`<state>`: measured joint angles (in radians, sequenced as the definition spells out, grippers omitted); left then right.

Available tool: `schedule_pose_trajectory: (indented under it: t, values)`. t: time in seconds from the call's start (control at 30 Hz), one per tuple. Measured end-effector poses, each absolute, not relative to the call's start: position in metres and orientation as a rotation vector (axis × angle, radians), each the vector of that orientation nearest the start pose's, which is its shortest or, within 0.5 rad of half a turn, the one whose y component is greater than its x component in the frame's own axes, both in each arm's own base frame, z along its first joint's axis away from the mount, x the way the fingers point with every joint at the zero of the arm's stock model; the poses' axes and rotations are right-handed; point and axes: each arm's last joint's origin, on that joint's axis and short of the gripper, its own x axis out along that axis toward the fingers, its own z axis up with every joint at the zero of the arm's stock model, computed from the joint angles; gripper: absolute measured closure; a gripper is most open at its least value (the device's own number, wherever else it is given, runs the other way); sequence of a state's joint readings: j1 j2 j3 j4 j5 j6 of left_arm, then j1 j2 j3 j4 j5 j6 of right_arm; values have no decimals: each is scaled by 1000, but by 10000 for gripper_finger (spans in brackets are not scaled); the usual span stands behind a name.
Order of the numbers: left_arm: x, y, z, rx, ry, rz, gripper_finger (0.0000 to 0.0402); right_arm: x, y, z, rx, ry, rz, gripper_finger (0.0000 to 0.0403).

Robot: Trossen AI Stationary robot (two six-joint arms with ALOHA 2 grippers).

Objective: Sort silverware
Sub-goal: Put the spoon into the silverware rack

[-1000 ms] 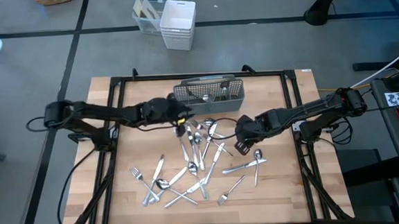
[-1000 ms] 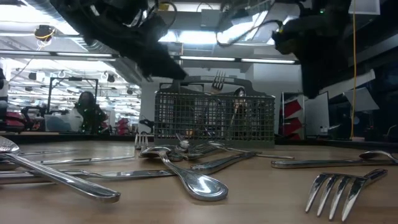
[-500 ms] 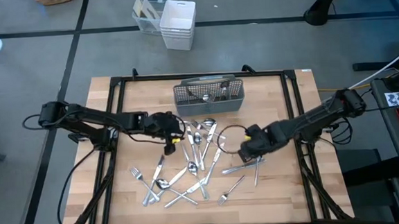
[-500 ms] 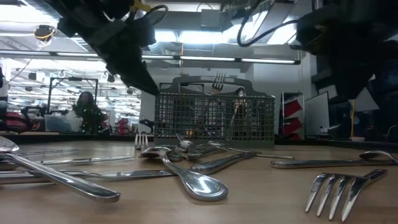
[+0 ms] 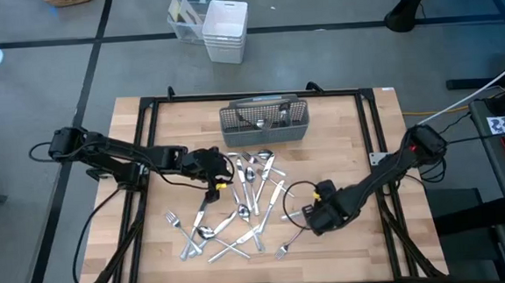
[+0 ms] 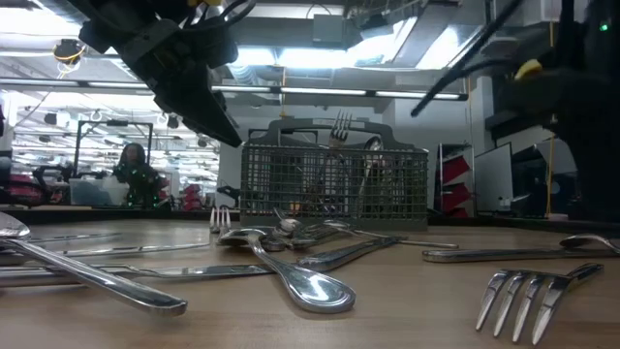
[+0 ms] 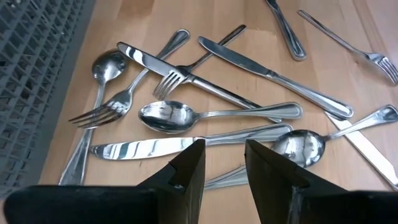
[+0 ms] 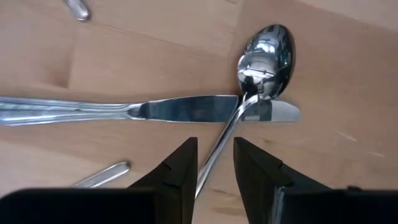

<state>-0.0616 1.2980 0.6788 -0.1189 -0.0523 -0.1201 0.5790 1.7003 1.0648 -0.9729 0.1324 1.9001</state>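
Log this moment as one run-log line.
left gripper: open, above silverware pile | right gripper: open, straddling spoon handle | caddy: some pieces inside

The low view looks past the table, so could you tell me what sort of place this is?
Probably a robotics lab or workshop: ceiling strip lights, cluttered workbenches with a seated person, and a wooden table in a black frame.

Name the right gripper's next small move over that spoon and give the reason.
Probably lower and close: the right gripper hangs open with the spoon handle running between its fingers, the spoon lying across a knife on the table.
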Motion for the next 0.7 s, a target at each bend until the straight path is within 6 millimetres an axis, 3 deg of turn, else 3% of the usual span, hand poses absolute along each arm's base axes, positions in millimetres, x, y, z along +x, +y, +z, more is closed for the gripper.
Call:
schedule_pose_trajectory:
  t: [0.27, 0.5, 0.7]
  values:
    - [254, -19, 199, -69, 738, 20, 295, 240, 153, 154, 866, 1208, -1149, 298]
    - [253, -26, 199, -59, 739, -6, 295, 236, 148, 156, 793, 1144, -1211, 298]
    - [253, -31, 199, -56, 740, -26, 295, 238, 149, 155, 832, 1126, -1214, 298]
